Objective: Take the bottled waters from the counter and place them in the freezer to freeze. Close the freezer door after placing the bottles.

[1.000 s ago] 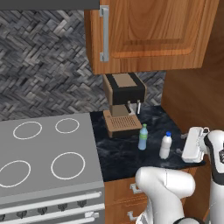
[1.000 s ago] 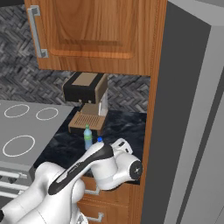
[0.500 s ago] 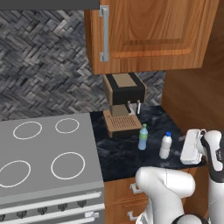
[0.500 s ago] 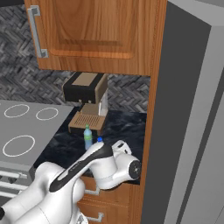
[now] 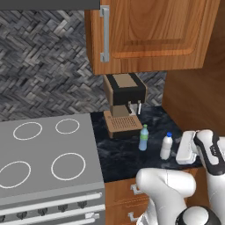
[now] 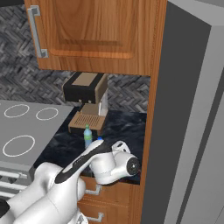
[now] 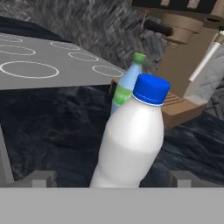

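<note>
Black marbled counter [image 5: 127, 154] beside grey stovetop [image 5: 44, 158], under wooden cupboard [image 5: 149, 33].

A dark herringbone-tiled wall [image 5: 44, 57] is seen behind a grey stovetop [image 5: 44, 158] marked with white rings. A brown wooden wall cupboard [image 5: 149, 30] with a silver handle is mounted above a coffee machine [image 5: 124, 99].

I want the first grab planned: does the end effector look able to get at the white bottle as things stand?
Probably yes. The end effector is open, with the white bottle standing upright between its fingertips. The green-capped bottle stands behind it, out of the way.
</note>
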Motion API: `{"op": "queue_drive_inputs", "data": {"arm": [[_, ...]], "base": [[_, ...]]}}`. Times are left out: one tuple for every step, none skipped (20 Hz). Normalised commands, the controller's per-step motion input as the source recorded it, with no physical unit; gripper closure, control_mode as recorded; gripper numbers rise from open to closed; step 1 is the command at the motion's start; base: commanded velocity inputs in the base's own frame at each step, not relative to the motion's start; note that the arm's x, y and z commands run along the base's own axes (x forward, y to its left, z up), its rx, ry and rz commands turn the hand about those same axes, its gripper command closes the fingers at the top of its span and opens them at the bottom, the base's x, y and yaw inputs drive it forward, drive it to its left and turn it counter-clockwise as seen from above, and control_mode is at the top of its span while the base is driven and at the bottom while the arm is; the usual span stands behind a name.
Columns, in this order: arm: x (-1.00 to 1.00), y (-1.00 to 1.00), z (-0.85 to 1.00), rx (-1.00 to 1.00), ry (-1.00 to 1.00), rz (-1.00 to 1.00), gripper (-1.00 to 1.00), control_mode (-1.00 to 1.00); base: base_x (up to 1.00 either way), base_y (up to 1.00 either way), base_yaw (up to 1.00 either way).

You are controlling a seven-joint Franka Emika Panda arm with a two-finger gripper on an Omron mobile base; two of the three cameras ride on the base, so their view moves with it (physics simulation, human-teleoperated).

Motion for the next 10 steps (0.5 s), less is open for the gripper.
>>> {"op": "queue_drive_inputs", "data": {"arm": [[0.27, 0.0, -0.09, 0.0, 0.09, 0.0, -1.0, -1.0], [0.28, 0.0, -0.05, 0.0, 0.1, 0.0, -1.0, -1.0], [0.27, 0.0, -0.01, 0.0, 0.1, 0.0, -1.0, -1.0], [0.24, 0.0, 0.0, 0.0, 0.08, 0.0, -1.0, -1.0], [0.2, 0.0, 0.0, 0.0, 0.06, 0.0, -1.0, -1.0], [0.11, 0.0, 0.0, 0.0, 0.04, 0.0, -1.0, -1.0], [0.1, 0.0, 0.0, 0.0, 0.03, 0.0, -1.0, -1.0], [0.09, 0.0, 0.0, 0.0, 0.04, 0.0, -1.0, -1.0], [0.1, 0.0, 0.0, 0.0, 0.05, 0.0, -1.0, -1.0], [0.11, 0.0, 0.0, 0.0, 0.07, 0.0, -1.0, -1.0]], "base": [[0.0, 0.0, 0.0], [0.0, 0.0, 0.0], [0.0, 0.0, 0.0], [0.0, 0.0, 0.0], [0.0, 0.0, 0.0], [0.0, 0.0, 0.0], [0.0, 0.0, 0.0], [0.0, 0.0, 0.0], [0.0, 0.0, 0.0], [0.0, 0.0, 0.0]]}}
